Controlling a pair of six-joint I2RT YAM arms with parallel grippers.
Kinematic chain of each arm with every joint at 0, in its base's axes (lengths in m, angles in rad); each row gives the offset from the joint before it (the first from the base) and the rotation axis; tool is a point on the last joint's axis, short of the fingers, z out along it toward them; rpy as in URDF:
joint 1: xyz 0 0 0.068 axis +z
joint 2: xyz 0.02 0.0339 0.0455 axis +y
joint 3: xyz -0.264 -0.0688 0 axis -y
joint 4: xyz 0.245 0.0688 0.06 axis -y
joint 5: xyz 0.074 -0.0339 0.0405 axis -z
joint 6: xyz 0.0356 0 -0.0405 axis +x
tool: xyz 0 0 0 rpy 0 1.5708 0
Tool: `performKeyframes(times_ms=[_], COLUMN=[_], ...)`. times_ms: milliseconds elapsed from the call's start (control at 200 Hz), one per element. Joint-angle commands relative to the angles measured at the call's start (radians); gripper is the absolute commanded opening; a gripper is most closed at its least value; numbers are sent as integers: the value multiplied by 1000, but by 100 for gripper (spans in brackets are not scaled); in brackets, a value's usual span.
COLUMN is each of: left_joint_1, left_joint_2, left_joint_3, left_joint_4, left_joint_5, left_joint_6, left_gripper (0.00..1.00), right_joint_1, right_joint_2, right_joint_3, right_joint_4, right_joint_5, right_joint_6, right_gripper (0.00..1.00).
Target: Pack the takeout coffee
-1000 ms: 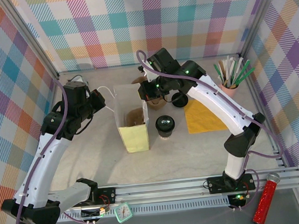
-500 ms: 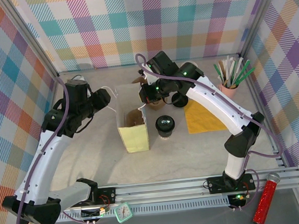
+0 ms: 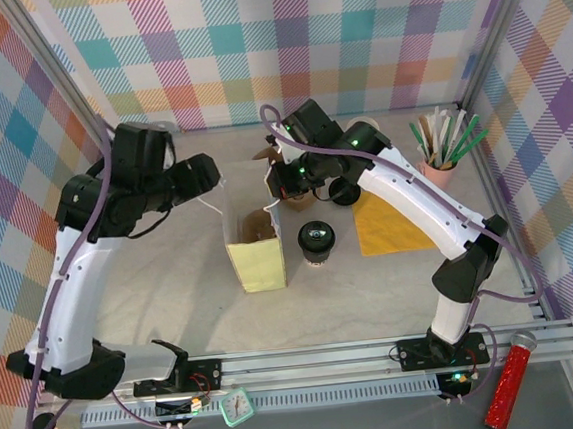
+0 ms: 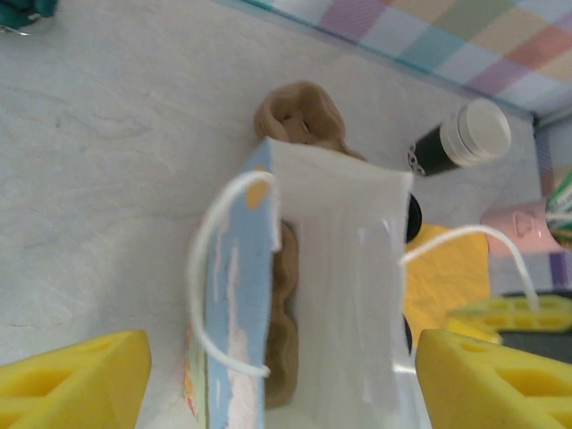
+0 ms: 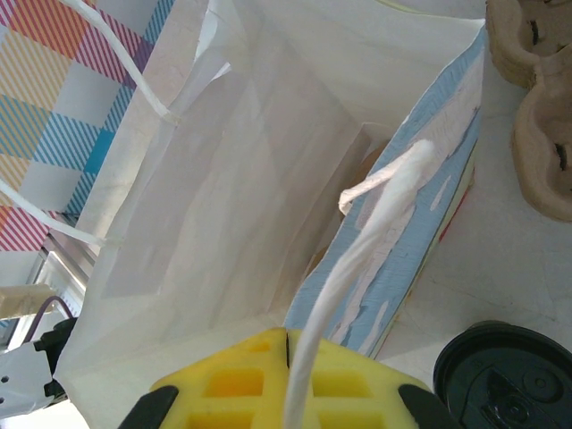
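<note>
Grey tabletop (image 3: 172, 285): L end effector (image 3: 206, 174) spread over paper bag (image 3: 258, 262), R end effector (image 3: 275, 186) pinching its handle (image 5: 362, 255), takeout coffee (image 3: 317, 239) near R.

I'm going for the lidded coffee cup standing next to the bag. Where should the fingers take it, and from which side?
Grip the takeout coffee by its paper wall just under the lid, coming in from its right or from the side facing the arms. It stands upright, the glossy lid would likely slip or pop off, and the paper bag crowds its left.
</note>
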Motion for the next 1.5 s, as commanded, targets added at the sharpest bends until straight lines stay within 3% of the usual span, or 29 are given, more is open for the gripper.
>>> performKeyframes(times_ms=[0,275,430,1490], left_joint_1=[-66,-167,-185,-199], left_joint_2=[48,133,148,161], left_joint_3=[84,129,128,84], left_joint_4=[-148,-172,-160,-136], left_joint_5=[-60,-75,-65,-11], left_joint_6=[-20,-58,-66,-55], left_gripper=[74,57,53,52], right_joint_1=[0,-4,-11,-28], right_joint_2=[-38,-53,-61,-63], right_joint_3=[-17,-33,-46,-49], right_joint_4=[20,31,35,38], right_joint_5=[-6,3,3,-34], right_joint_6=[4,7,12,16], right_gripper=[0,0,0,0])
